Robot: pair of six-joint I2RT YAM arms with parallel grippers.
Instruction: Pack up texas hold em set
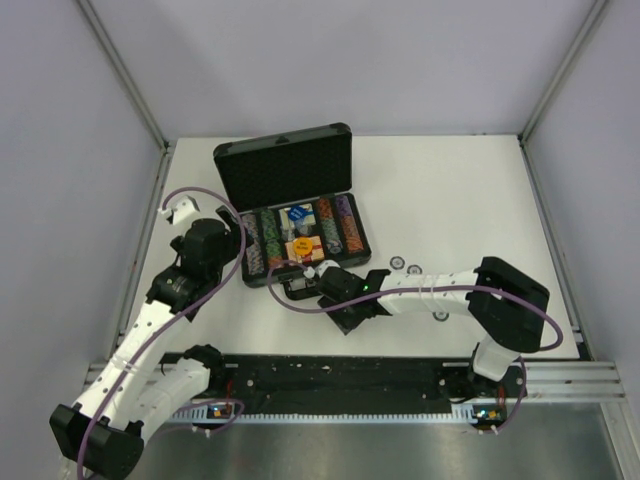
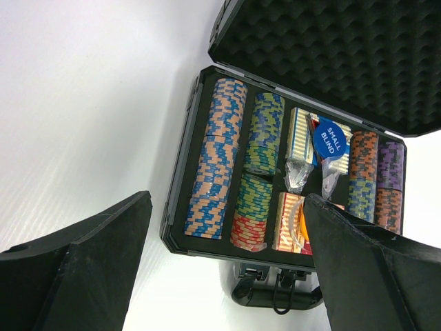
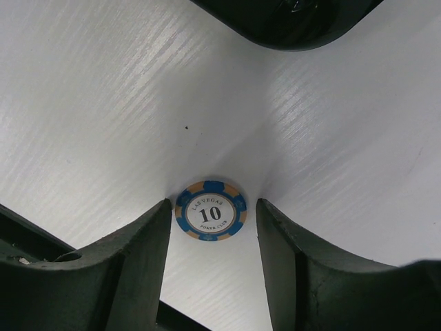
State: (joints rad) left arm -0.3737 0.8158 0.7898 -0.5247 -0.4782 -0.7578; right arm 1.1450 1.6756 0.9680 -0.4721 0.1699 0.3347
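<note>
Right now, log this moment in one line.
case open | left gripper open, facing case | right gripper open, straddling blue chip on table | chip not yet gripped

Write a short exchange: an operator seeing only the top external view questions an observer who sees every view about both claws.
Operator: What sits under the right claw?
Observer: A round blue and orange poker chip marked 10 lies flat on the white table; the open claw straddles it.
Operator: Is the left claw carrying anything?
Observer: No; it is open and empty, facing the open black rectangular case.
</note>
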